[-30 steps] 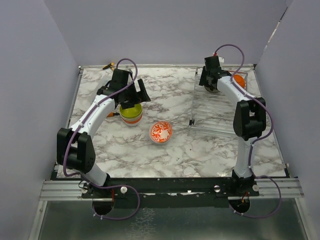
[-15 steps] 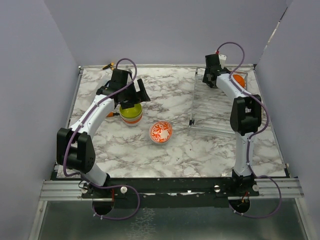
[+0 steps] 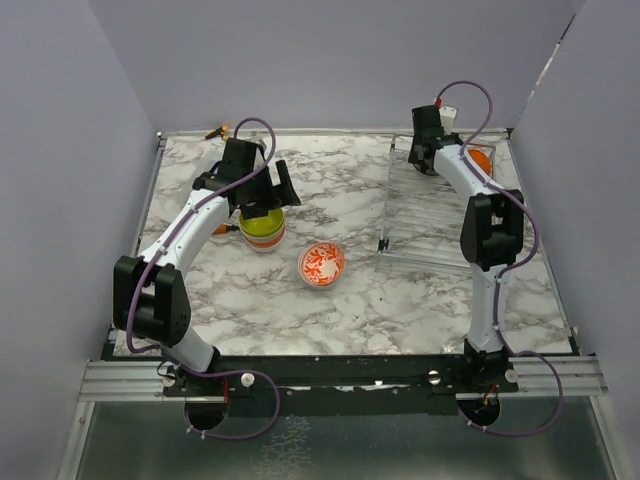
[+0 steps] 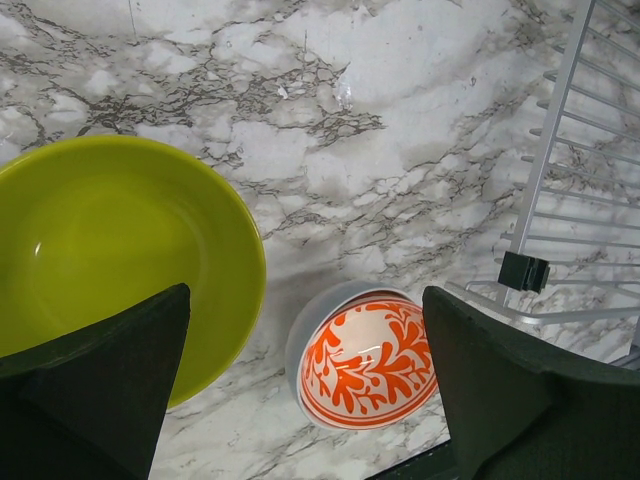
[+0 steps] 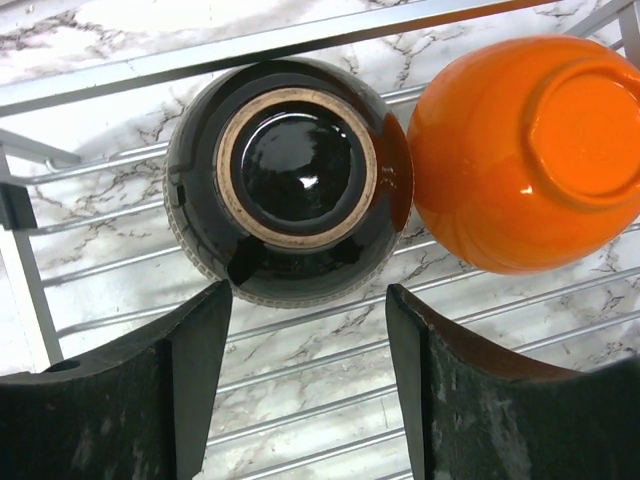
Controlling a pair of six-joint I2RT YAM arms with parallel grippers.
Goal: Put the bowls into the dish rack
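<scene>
2 bowls (image 5: 290,170) sit side by side in the dish rack (image 5: 300,42)

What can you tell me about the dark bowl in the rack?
The dark bowl is glossy brown-black, ceramic by its look, with a bare beige foot ring. It sits upside down on the rack bars near a corner, close against an orange bowl, whose colour reflects in its glaze. Nothing grips it.

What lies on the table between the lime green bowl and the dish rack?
The white bowl with orange pattern, and otherwise bare marble; the left wrist view shows it clearly.
</scene>
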